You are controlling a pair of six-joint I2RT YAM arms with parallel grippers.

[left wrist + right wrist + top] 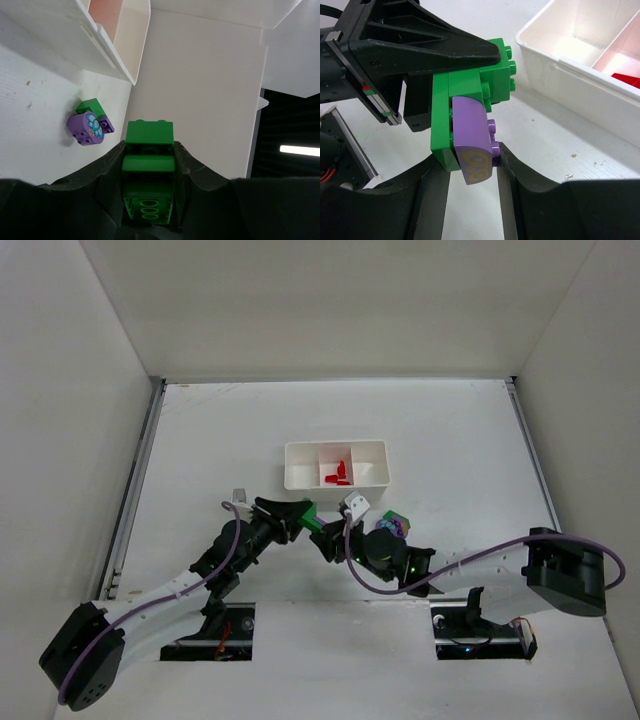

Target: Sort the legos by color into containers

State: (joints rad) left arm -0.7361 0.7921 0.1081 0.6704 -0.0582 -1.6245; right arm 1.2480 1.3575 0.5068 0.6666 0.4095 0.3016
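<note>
My left gripper (149,150) is shut on a green lego stack (149,135), held above the table just in front of the white tray (300,483). A curved purple lego (472,145) is stuck to that green stack (465,85). My right gripper (470,155) is opening around the purple lego and the green plate behind it. Red legos (338,476) lie in the tray's middle compartment. In the top view the two grippers meet at the green stack (312,517).
A purple lego with a flower print (89,129), joined to a green piece (89,105), lies on the table beside my right arm, and shows as a purple and green cluster (392,523) from above. White walls enclose the table on three sides.
</note>
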